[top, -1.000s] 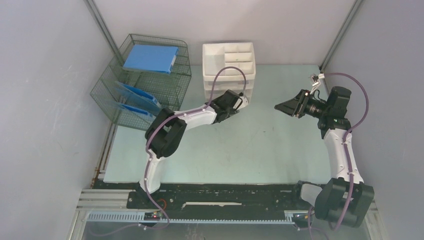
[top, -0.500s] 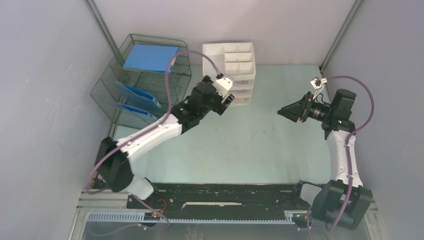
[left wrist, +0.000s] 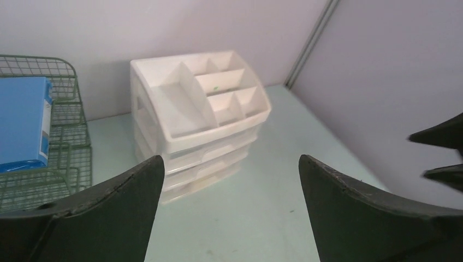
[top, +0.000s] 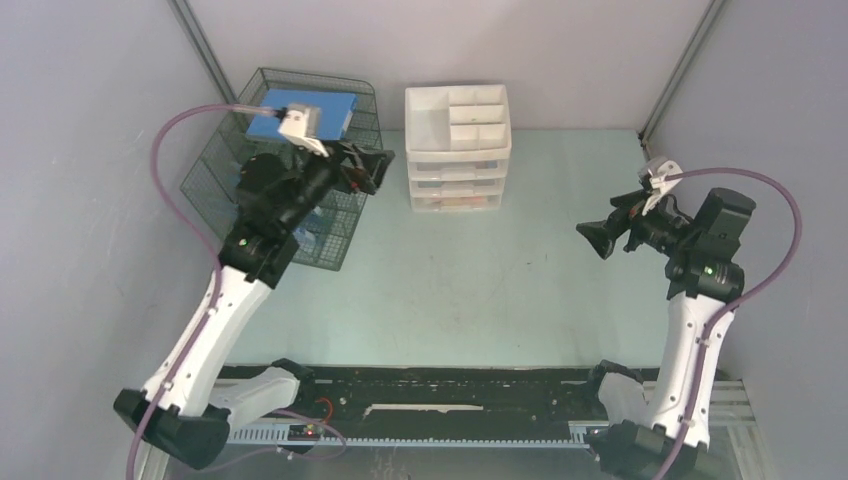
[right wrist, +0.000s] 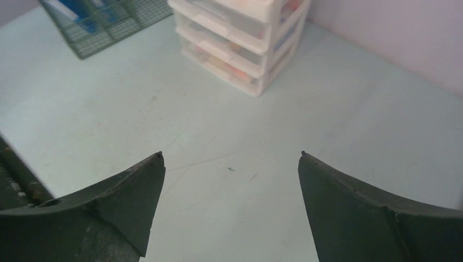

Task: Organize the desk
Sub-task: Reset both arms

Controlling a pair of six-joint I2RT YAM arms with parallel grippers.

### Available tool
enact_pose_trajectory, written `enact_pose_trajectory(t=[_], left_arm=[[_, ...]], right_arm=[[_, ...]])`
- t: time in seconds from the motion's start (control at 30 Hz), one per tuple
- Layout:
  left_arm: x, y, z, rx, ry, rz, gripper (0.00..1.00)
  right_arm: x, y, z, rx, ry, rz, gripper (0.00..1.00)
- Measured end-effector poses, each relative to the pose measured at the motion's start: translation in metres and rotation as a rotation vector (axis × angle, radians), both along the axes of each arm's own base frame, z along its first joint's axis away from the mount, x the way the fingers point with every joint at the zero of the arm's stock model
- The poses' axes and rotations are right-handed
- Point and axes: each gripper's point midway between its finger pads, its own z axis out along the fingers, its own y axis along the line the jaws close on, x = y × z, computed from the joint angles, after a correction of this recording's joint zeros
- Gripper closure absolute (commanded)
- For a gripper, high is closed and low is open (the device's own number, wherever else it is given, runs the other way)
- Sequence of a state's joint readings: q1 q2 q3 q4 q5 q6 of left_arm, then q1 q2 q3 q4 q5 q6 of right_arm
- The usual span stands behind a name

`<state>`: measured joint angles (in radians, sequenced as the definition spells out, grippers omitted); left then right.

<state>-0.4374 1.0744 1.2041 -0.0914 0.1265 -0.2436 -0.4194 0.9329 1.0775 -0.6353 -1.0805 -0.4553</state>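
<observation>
The pale mint-green desk (top: 480,290) fills the middle of the top view and also shows in the left wrist view (left wrist: 262,218) and the right wrist view (right wrist: 229,131). My left gripper (top: 378,166) is open and empty, raised high over the right edge of the wire tray, pointing right toward the drawer unit; its jaws stand wide apart in the left wrist view (left wrist: 229,164). My right gripper (top: 598,238) is open and empty, held above the desk's right side and pointing left; it also shows in the right wrist view (right wrist: 231,158).
A green wire tiered tray (top: 225,180) holds blue folders (top: 305,110) at the back left. A white plastic drawer unit (top: 458,150) with a divided top stands at the back centre, also in the wrist views (left wrist: 196,109) (right wrist: 245,33). Grey walls enclose three sides.
My left arm has swung up and back to the left, from in front of the drawer unit to over the wire tray. My right gripper has drawn back to the right and risen a little.
</observation>
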Motion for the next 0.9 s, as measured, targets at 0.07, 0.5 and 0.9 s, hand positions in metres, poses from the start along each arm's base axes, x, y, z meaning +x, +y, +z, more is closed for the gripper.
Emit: enact_pose_trajectory(t=[0.07,0.5,0.9], left_arm=[[-0.01,0.011,0.014,-0.071,0.002,-0.013,0.0],[-0.062,0.059,0.035,-0.233,0.102,-0.042,0.0],[-0.123,0.073,0.053,-0.174,0.019,-0.025,0.0]], right_arm=[[-0.003,-0.005,0.009,-0.054,-0.053,-0.045,0.0],[-0.013,-0.008,0.127,0.062,-0.152,-0.23,0.0],[-0.063,0.013,0.173,0.161,-0.219,-0.291,0.0]])
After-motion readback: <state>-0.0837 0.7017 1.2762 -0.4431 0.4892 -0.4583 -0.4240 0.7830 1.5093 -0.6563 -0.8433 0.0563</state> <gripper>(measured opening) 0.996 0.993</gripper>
